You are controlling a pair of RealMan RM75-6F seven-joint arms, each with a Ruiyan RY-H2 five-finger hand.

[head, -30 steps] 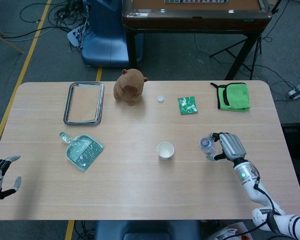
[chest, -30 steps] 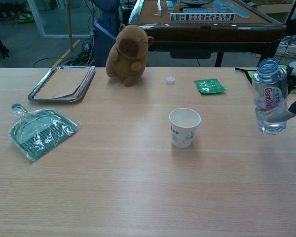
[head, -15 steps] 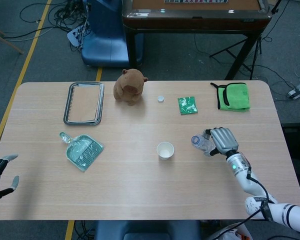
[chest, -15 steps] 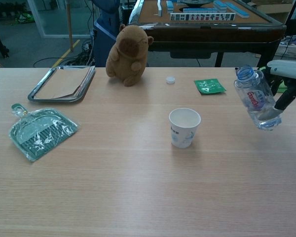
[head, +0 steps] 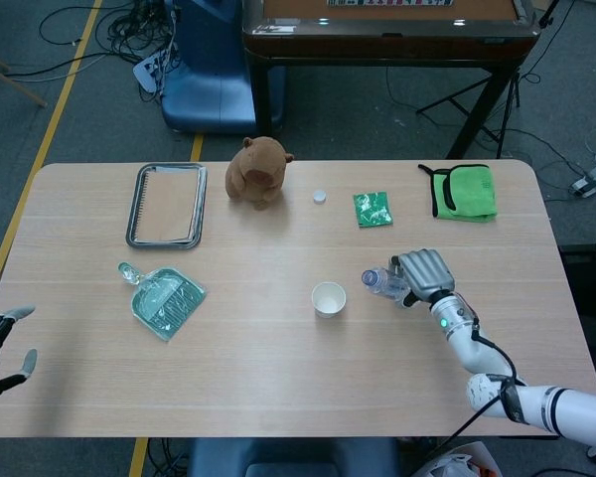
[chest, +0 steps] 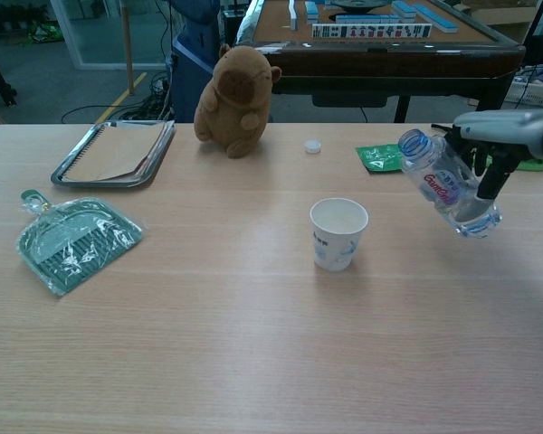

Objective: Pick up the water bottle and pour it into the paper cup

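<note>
Behind the paper cup (chest: 338,233): capybara plush (chest: 236,88), white cap (chest: 313,146), green packet (chest: 380,157).

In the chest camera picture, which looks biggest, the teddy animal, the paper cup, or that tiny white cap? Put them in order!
1. The brown plush animal looks biggest.
2. The paper cup comes next, though it sits nearer the camera, which makes it look larger.
3. The white bottle cap looks smallest by far.
</note>
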